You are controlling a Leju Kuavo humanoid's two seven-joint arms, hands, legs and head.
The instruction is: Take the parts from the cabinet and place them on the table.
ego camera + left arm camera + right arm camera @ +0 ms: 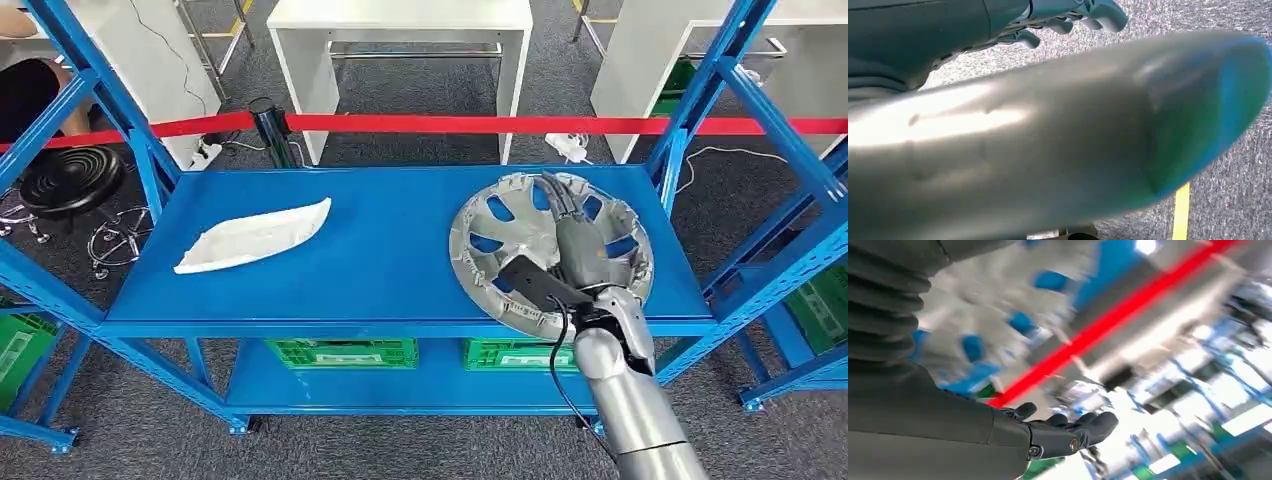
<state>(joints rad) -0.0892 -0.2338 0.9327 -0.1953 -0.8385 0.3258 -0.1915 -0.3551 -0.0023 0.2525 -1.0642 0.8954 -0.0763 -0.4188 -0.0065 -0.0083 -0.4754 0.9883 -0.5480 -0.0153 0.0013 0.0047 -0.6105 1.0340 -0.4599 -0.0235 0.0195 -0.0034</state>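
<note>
Lying flat on the blue shelf [400, 250]: 1 silver hubcap [505, 225] at its right end, hollow side up, round and without a long axis. Well apart to its left, 1 white part [255, 237], long axis slanting, tip toward the hubcap. Over the hubcap, right hand [580, 245], fingers apart, gripping nothing. Left hand [1068, 17] loosely curled; grip cannot be told.

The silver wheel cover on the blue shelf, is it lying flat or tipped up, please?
Flat: the silver wheel cover lies with its near edge over the blue shelf's front, under the right hand.
</note>
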